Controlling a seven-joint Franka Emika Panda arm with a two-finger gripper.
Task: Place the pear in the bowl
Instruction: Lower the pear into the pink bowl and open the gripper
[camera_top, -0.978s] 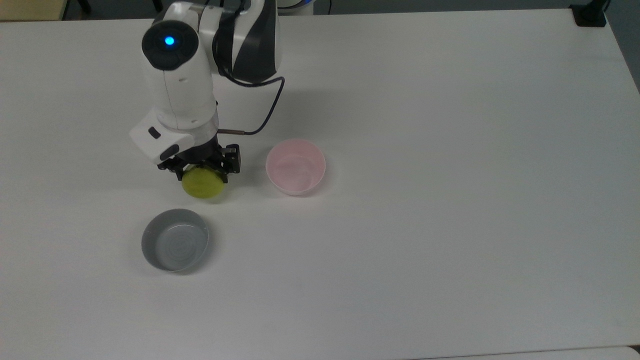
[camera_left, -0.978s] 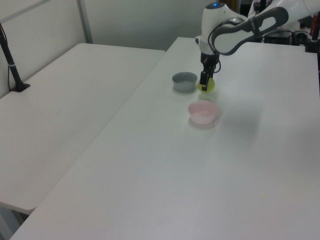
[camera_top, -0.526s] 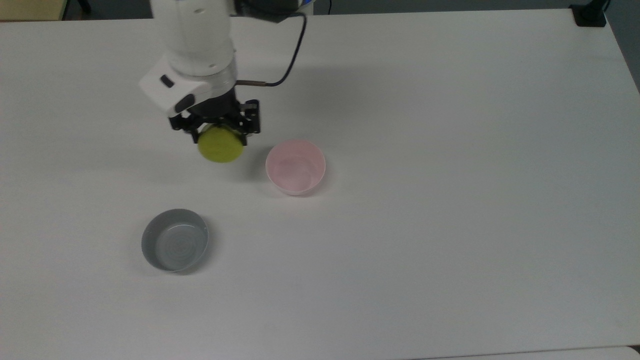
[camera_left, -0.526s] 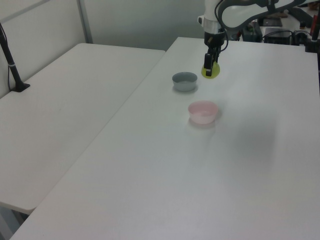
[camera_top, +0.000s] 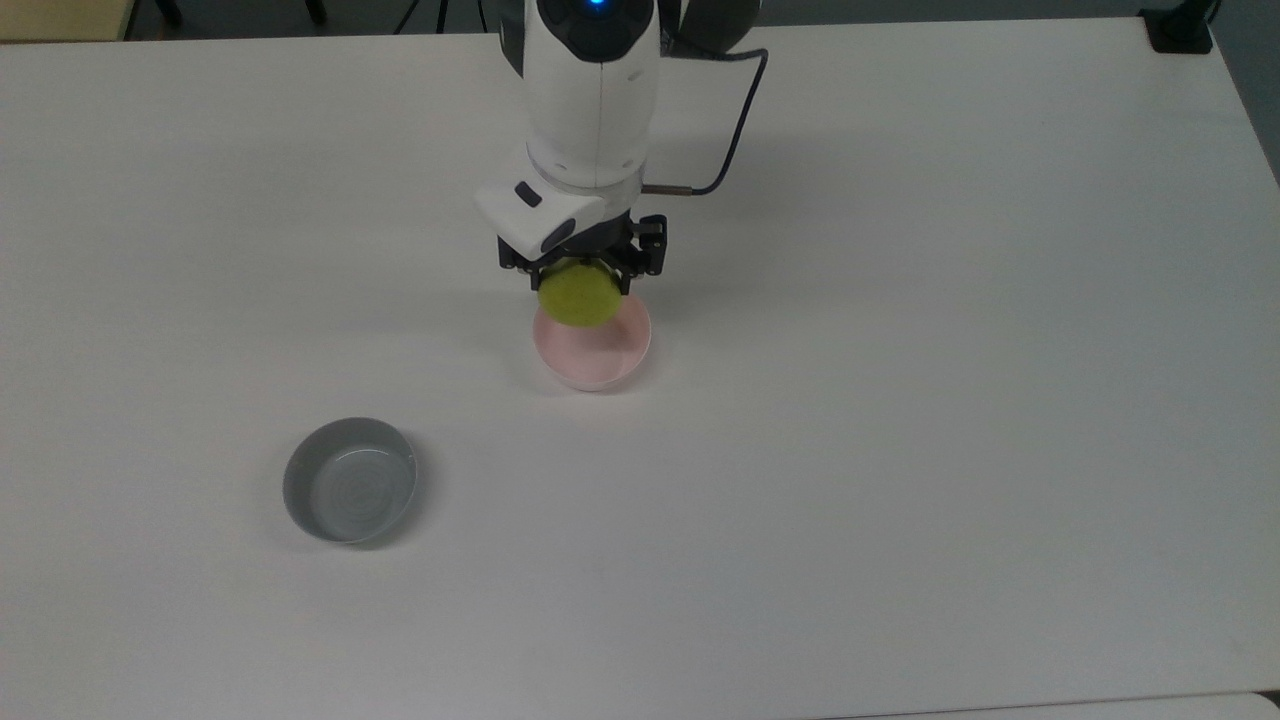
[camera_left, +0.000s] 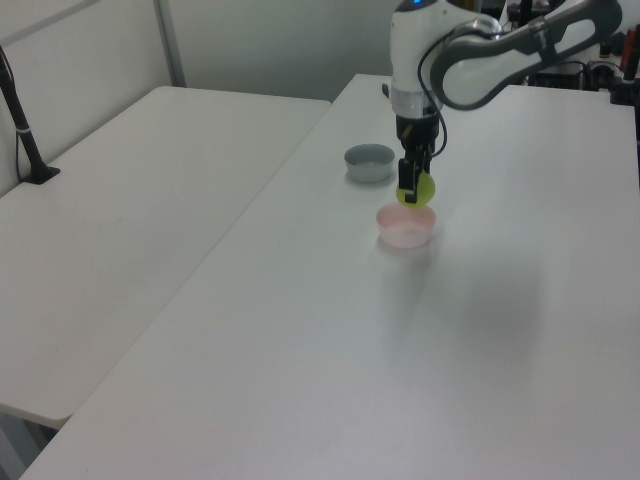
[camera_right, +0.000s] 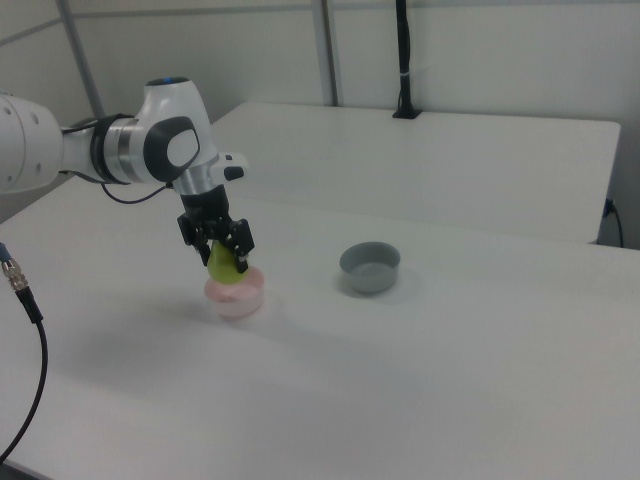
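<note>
My gripper (camera_top: 582, 272) is shut on the yellow-green pear (camera_top: 579, 297), holding it in the air just above the pale pink bowl (camera_top: 602, 358). In the left view the pear (camera_left: 416, 189) hangs over the far rim of the bowl (camera_left: 405, 227), gripped by my gripper (camera_left: 412, 180). In the right view the pear (camera_right: 224, 264) sits directly over the bowl (camera_right: 235, 299), with my gripper (camera_right: 222, 246) clamped on its top. The pear's upper part is hidden between the fingers.
A grey bowl (camera_top: 349, 480) stands on the white table (camera_top: 900, 400) toward the top view's lower left, also visible as the grey bowl (camera_left: 370, 161) and the grey bowl (camera_right: 370, 267). A black cable (camera_top: 728, 140) trails from the wrist. A second table (camera_left: 130, 190) adjoins.
My gripper lifted the pear off the table beside the grey bowl and carried it to the top view's right, until it hangs over the pink bowl. Both bowls stayed put.
</note>
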